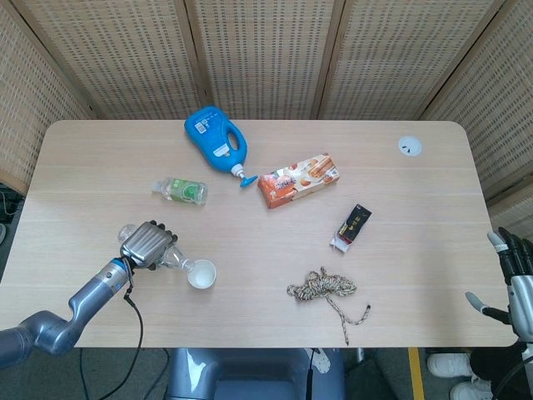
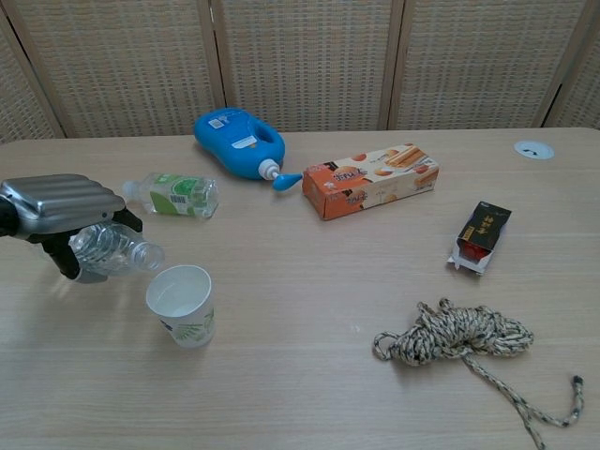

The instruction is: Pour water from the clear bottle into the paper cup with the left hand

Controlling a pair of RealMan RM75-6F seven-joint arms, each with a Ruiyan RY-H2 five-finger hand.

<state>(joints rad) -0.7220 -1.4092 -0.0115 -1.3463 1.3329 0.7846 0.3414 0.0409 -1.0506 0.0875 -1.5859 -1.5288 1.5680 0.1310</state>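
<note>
Bottle [image 2: 111, 251] gripped in left hand [image 2: 58, 208], tipped on its side, mouth just short of the cup [image 2: 182, 305] rim. Grasp and approach look done; pouring itself left, no stream visible yet.

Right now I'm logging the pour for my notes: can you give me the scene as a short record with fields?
left hand: holds the clear bottle, tilted, mouth toward the paper cup
paper cup: upright on the table, beside the bottle's mouth
right hand: at the table's right edge, holding nothing
water stream: none visible
other items: blue jug, small green-label bottle, snack box, dark packet, rope
</note>
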